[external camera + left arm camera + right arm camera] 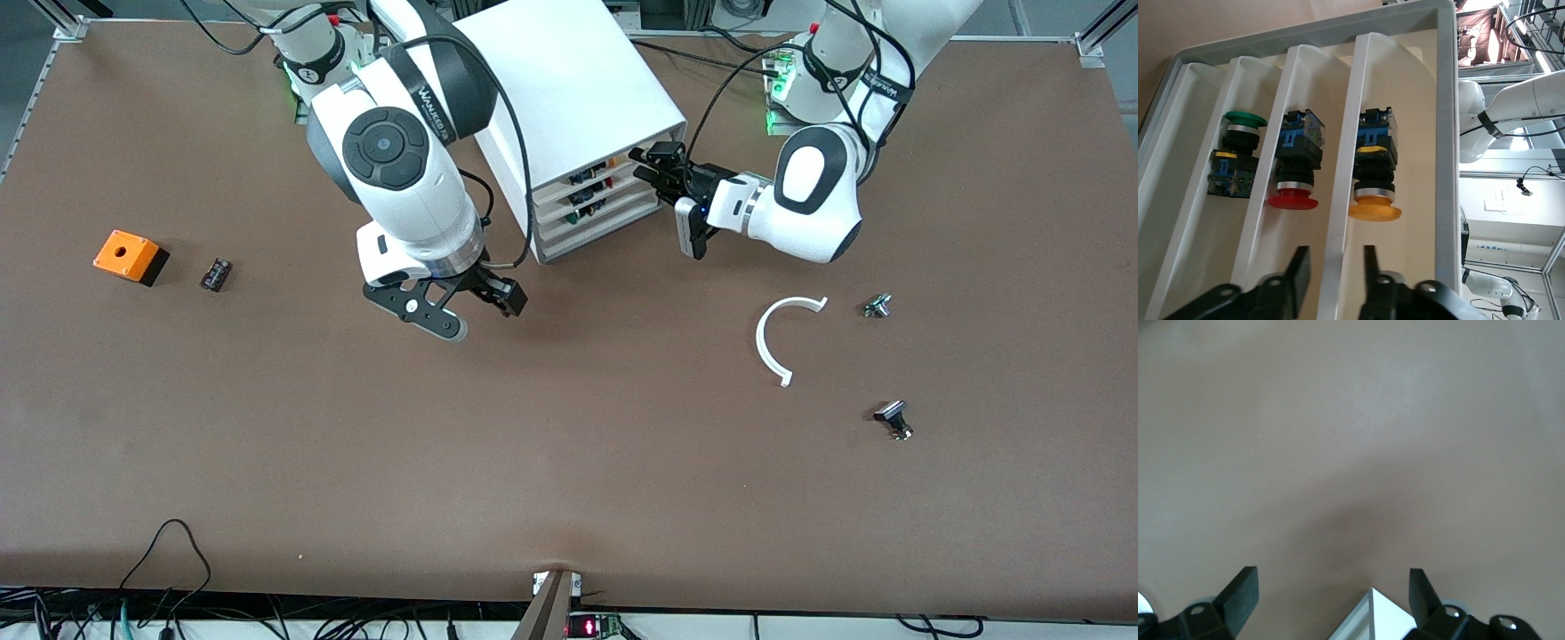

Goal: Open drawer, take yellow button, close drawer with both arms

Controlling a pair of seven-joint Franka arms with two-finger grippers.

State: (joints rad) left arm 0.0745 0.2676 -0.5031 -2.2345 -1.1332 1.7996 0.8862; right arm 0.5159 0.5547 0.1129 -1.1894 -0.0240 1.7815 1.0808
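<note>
The white cabinet [569, 89] stands at the robots' edge of the table, its four trays facing the left arm's end. The drawer [587, 171] is the uppermost tray and sits flush with the others. The button [1375, 200], orange-yellow cap over a dark body, lies in it and shows as an orange speck in the front view [608, 164]. My left gripper [1336, 267] is open at the drawer's front [647, 164], its fingers astride the white lip between the top and second trays. My right gripper [476, 311] is open and empty over the table beside the cabinet's lower corner [1371, 617].
Red [1293, 200] and green [1245, 120] buttons lie in the lower trays. An orange box with a hole [129, 256] and a small dark piece [216, 274] lie toward the right arm's end. A white curved strip [772, 342] and two silver-and-black knobs [877, 305] [893, 418] lie toward the left arm's end.
</note>
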